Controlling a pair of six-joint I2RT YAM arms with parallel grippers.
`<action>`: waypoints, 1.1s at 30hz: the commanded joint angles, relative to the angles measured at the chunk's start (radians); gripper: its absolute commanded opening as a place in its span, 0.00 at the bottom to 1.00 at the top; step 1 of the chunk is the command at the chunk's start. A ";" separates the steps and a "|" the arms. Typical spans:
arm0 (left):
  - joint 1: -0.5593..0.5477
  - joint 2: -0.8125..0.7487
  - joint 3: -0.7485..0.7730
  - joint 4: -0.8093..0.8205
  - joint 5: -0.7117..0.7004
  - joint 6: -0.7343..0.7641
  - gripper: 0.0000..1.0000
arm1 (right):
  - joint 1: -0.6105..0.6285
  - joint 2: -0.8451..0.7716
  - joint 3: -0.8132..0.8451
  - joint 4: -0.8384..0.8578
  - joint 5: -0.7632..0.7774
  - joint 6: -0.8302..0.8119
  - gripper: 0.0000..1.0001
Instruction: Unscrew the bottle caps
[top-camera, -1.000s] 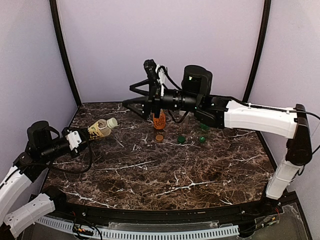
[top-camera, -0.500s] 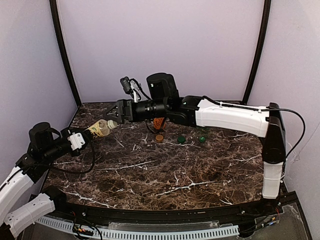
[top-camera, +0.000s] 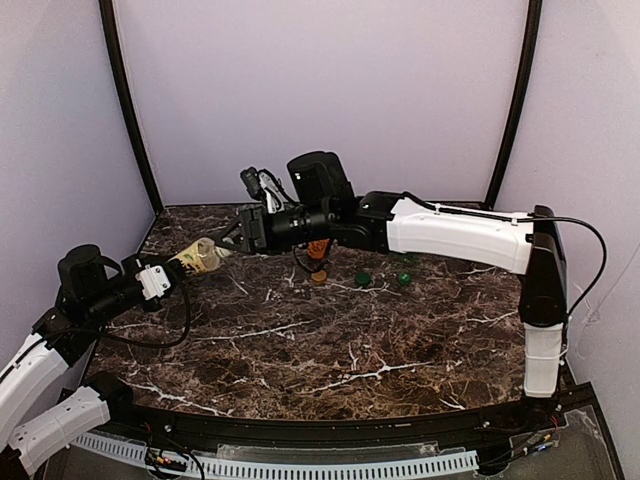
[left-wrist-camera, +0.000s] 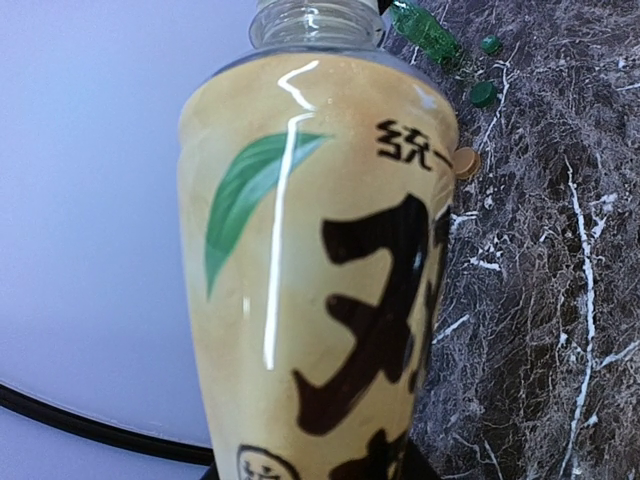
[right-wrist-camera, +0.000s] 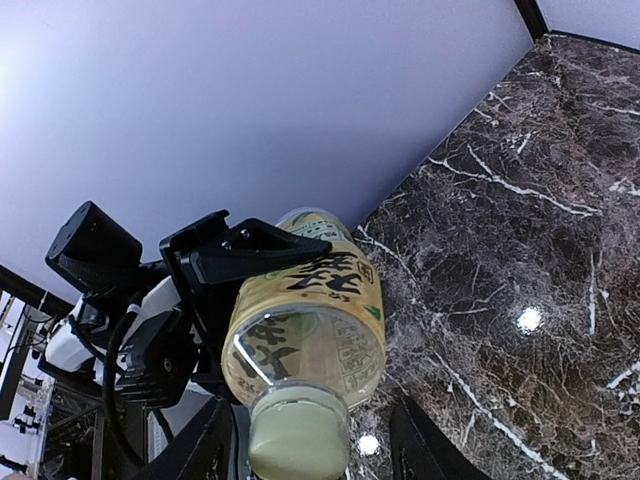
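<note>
My left gripper (top-camera: 185, 262) is shut on the body of a tan-labelled tea bottle (top-camera: 200, 256) (left-wrist-camera: 320, 280). It holds the bottle above the table's back left, with the neck tilted toward the right arm. The bottle's pale yellow cap (right-wrist-camera: 298, 440) sits between the fingers of my right gripper (top-camera: 232, 240). The jaws stand either side of the cap with a small gap on each side. Three loose bottle caps lie on the table: tan-gold (top-camera: 318, 275), dark green (top-camera: 362, 279) and bright green (top-camera: 404, 279).
An orange bottle (top-camera: 320, 247) stands at the back, partly behind the right forearm. A green bottle (left-wrist-camera: 425, 30) lies near the loose caps. The dark marble table (top-camera: 330, 350) is walled by purple panels on three sides.
The right arm swung left from above the orange bottle to the held bottle's neck. Its jaws have narrowed around the pale yellow cap. The left arm stayed almost still.
</note>
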 joint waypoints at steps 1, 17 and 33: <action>-0.004 0.003 -0.013 0.044 -0.016 0.007 0.01 | -0.005 0.024 0.031 0.000 -0.039 0.011 0.53; -0.004 -0.006 -0.004 -0.015 0.064 -0.007 0.01 | -0.010 -0.001 -0.002 0.101 -0.155 -0.161 0.00; -0.004 -0.013 0.057 -0.437 0.331 0.102 0.01 | 0.093 -0.352 -0.509 0.228 -0.114 -1.676 0.00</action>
